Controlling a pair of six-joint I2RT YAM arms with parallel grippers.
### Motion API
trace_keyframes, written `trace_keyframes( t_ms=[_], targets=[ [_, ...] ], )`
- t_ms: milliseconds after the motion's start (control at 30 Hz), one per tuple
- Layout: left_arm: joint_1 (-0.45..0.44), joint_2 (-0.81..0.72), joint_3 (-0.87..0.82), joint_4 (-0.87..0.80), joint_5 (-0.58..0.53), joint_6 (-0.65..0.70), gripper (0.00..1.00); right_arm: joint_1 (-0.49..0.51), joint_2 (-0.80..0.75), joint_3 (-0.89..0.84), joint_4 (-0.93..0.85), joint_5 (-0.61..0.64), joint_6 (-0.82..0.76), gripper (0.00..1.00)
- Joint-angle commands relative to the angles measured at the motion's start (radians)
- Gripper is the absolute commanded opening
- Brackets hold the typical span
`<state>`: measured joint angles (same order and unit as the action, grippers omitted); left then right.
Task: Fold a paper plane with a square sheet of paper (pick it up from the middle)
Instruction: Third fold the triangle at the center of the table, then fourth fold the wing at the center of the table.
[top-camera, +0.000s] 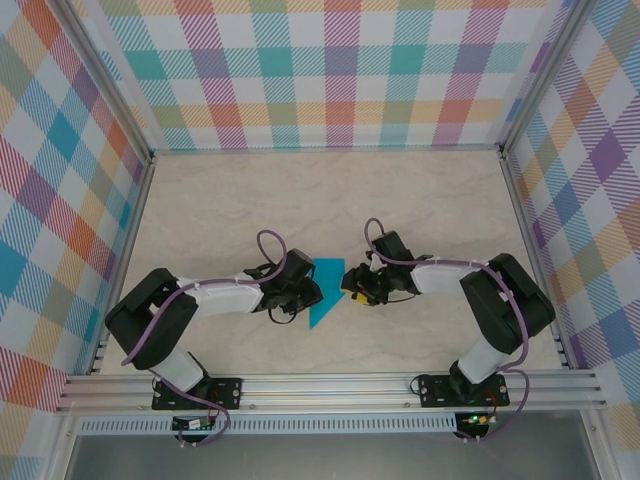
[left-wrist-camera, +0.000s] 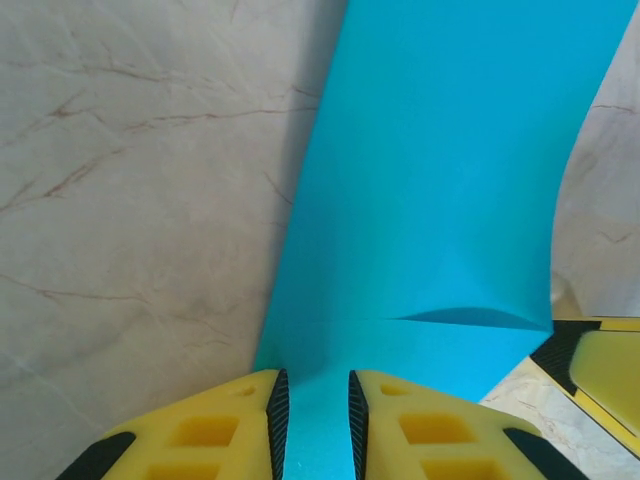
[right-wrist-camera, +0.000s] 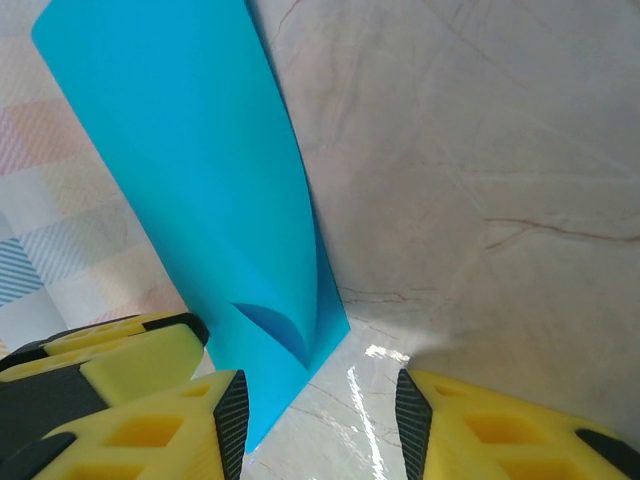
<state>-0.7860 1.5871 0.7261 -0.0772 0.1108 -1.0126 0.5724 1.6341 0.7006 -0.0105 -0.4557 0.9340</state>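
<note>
Beneath the part-open jaws of the left tool the paper lies unclamped, stretching ahead over the bench; right tool stands apart, paper corner just ahead.

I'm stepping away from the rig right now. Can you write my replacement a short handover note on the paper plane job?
The left gripper is part open at the square sheet of paper, not pinching it.
The right gripper is open beside the sheet's other side and is not gripping it.
The sheet sits between the two arms over the middle of the table. It is bowed, with a small buckle near the left gripper.
Done: the sheet is folded in half, with a corner folded over.
Left: the remaining folds.
</note>
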Motion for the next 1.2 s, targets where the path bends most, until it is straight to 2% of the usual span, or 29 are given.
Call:
trace_keyframes(
  t_ms=[0, 333, 600, 967, 1167],
  targets=[
    [0.009, 0.018, 0.002, -0.027, -0.003, 0.016, 0.25, 0.007, 0.028, 0.022, 0.061, -0.049, 0.004, 0.45],
    [0.008, 0.021, -0.045, 0.001, 0.012, 0.002, 0.24, 0.012, 0.051, 0.047, 0.115, -0.088, -0.009, 0.41],
    [0.009, -0.002, -0.058, -0.004, 0.013, 0.018, 0.25, 0.005, 0.119, 0.153, 0.034, -0.052, -0.102, 0.41],
    [0.008, -0.016, -0.044, -0.038, 0.003, 0.049, 0.25, -0.042, 0.215, 0.259, -0.045, -0.098, -0.234, 0.40],
    [0.008, -0.016, -0.041, -0.055, 0.004, 0.086, 0.24, -0.052, 0.234, 0.261, -0.033, -0.140, -0.240, 0.30]
  ],
)
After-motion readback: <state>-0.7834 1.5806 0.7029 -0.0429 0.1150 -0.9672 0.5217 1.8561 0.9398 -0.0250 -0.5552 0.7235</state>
